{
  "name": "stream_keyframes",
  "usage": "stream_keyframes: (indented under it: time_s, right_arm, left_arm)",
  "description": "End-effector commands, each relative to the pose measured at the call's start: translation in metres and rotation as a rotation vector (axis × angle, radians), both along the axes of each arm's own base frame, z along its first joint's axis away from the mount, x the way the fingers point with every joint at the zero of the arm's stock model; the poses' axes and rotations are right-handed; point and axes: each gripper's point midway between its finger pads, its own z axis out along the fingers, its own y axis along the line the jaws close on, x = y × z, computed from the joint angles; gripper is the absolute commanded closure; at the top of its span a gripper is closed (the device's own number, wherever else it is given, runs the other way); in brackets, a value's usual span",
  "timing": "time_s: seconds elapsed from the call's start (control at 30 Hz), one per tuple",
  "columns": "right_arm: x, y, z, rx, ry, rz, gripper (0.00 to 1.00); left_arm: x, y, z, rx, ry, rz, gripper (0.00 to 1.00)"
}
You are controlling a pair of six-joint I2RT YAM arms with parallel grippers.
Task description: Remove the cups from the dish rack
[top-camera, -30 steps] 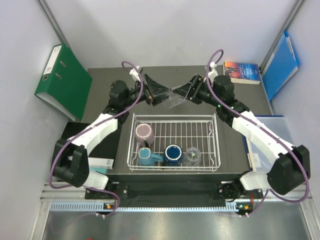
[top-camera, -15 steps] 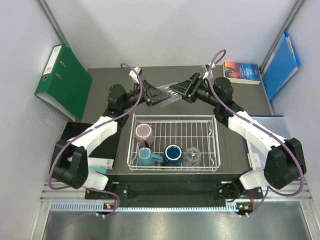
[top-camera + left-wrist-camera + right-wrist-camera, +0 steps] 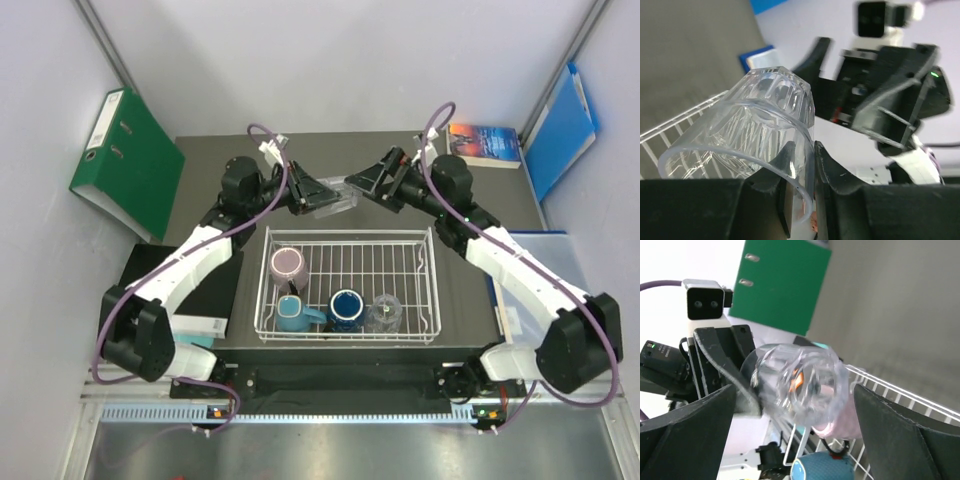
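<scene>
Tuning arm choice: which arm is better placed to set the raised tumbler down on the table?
Left. Its claw is shut on the tumbler's rim, above the table just past the rack. The right claw is open and holds nothing.

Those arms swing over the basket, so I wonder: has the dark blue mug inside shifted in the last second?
No. The navy mug sits in the same spot by the dish rack's near rim, between the teal mug and clear tumbler.
</scene>
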Motion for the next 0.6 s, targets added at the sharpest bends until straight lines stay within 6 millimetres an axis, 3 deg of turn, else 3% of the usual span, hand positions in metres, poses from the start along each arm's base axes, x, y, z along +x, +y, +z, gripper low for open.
stream_keyframes:
  time_s: [0.0,0.07,0.1,0.13,0.17,0.2,0.23,0.27,0.3,0.33,0.37,0.4,0.43,0.47,0.5,0.53,0.57]
  right_arm:
    - [0.002,-0.043,0.067,-0.083,-0.161,-0.171,0.0]
    - [-0.004,-0.06,0.061,-0.181,-0.148,-0.219,0.0]
    - [-0.001,-0.073,0.071,-0.215,-0.163,-0.288,0.0]
    - [-0.002,-0.083,0.067,-0.262,-0.145,-0.323,0.0]
    - [-0.008,-0.093,0.051,-0.341,-0.096,-0.34,0.0]
    - [-0.007,-0.107,0.049,-0.399,-0.075,-0.401,0.0]
    - [-0.009,-0.115,0.043,-0.453,-0.053,-0.426,0.0]
    - [-0.017,-0.129,0.021,-0.557,0.015,-0.437,0.0]
    - [-0.017,-0.144,0.019,-0.612,0.025,-0.5,0.0]
    - [-0.019,-0.152,0.016,-0.651,0.036,-0.523,0.0]
    - [-0.022,-0.163,0.012,-0.701,0.041,-0.552,0.0]
    - [-0.023,-0.179,0.005,-0.757,0.054,-0.615,0.01]
    - [-0.025,-0.186,0.003,-0.783,0.056,-0.637,0.01]
    - [-0.029,-0.192,0.005,-0.797,0.044,-0.655,0.0]
    - [-0.03,-0.198,0.003,-0.819,0.04,-0.675,0.0]
    - [-0.033,-0.197,0.004,-0.828,0.027,-0.673,0.0]
    - [-0.036,-0.199,0.007,-0.828,0.013,-0.679,0.0]
  left_arm:
    - [0.018,0.015,0.011,0.112,-0.067,0.118,1.0]
    - [0.032,0.022,-0.005,0.19,-0.02,0.191,1.0]
    - [0.04,0.026,-0.001,0.227,-0.047,0.224,1.0]
    - [0.048,0.031,-0.005,0.269,-0.041,0.264,1.0]
    - [0.062,0.046,-0.033,0.385,0.039,0.353,1.0]
    - [0.075,0.052,-0.019,0.432,0.0,0.402,1.0]
    - [0.085,0.061,-0.024,0.488,0.025,0.454,1.0]
    - [0.099,0.07,-0.05,0.583,0.094,0.498,1.0]
    - [0.11,0.083,-0.036,0.658,0.087,0.566,1.0]
    - [0.119,0.093,-0.041,0.729,0.107,0.611,1.0]
    - [0.135,0.096,-0.07,0.823,0.164,0.623,1.0]
    - [0.145,0.114,-0.049,0.887,0.168,0.698,1.0]
    - [0.155,0.118,-0.051,0.92,0.187,0.717,1.0]
    - [0.172,0.119,-0.079,0.978,0.24,0.711,1.0]
    - [0.188,0.122,-0.052,0.935,0.207,0.758,1.0]
    - [0.192,0.126,-0.06,0.954,0.239,0.76,1.0]
    - [0.203,0.128,-0.081,0.968,0.279,0.754,1.0]
